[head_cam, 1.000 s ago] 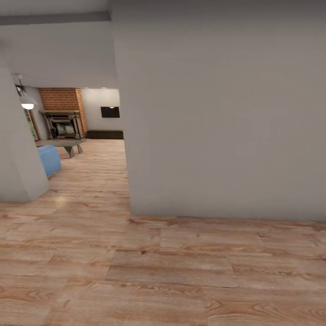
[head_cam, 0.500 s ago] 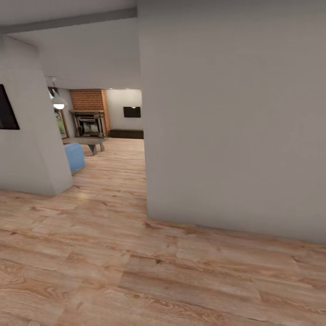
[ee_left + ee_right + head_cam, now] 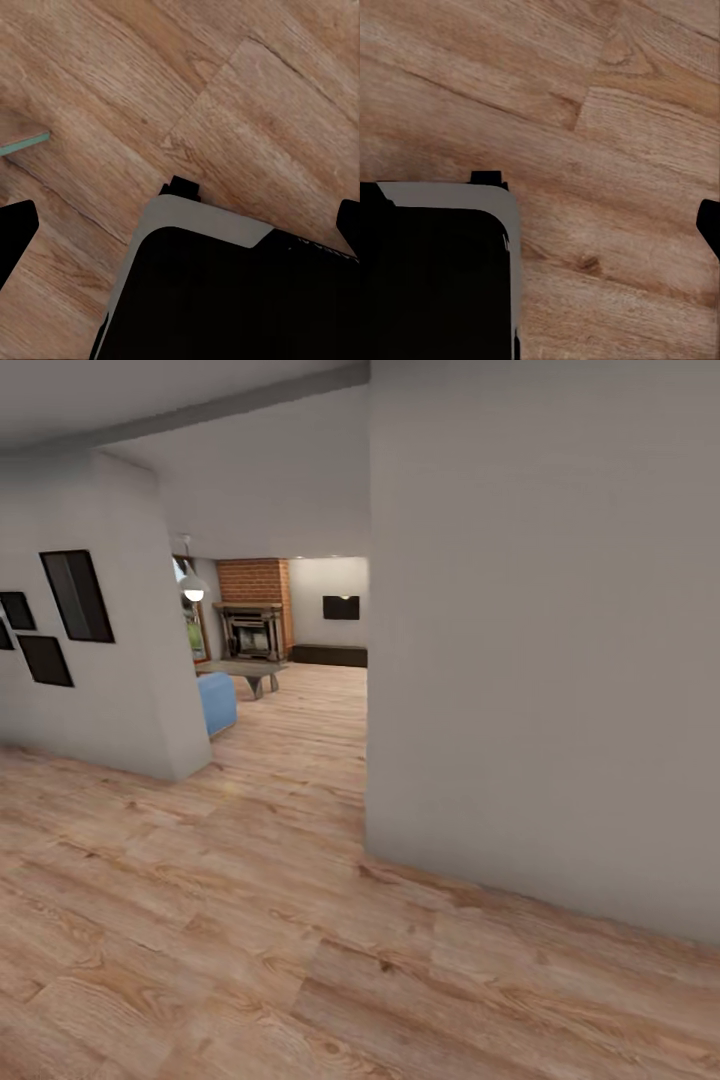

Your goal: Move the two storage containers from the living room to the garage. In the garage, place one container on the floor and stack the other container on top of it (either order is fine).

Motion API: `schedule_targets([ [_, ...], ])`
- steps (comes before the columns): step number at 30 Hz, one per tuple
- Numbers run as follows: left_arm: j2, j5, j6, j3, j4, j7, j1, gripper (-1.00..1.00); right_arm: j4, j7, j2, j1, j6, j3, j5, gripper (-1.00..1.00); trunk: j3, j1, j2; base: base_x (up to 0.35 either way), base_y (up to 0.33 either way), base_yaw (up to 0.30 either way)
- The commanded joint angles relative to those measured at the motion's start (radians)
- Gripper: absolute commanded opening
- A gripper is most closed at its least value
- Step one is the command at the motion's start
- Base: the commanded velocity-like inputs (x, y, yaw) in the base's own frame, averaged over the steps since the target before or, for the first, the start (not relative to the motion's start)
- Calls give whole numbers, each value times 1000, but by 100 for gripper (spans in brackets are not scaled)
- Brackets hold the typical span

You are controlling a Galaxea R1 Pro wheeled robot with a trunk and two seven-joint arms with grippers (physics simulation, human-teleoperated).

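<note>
view has swung left: living room (image 3: 270, 660) opening nearer centre | both grippers: spread, empty | containers unfetched

living room (image 3: 268, 660) beyond doorway, brick chimney (image 3: 252, 580), stone fireplace (image 3: 250, 632), wood-plank flooring

Wall (image 3: 540, 660) ahead (doorway (image 3: 290, 690) left)
</note>
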Motion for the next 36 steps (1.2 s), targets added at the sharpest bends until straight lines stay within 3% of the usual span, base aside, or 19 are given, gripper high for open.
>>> schedule_targets([
  [1,0,3,-3,1,1,1,-1,100,2,-1,1,-1,-5,8,-8,100,-1,1,-1,323,0,300],
  [36,-2,3,-3,1,1,1,-1,100,2,2,3,-1,-3,9,-8,100,-1,1,-1,323,0,289],
])
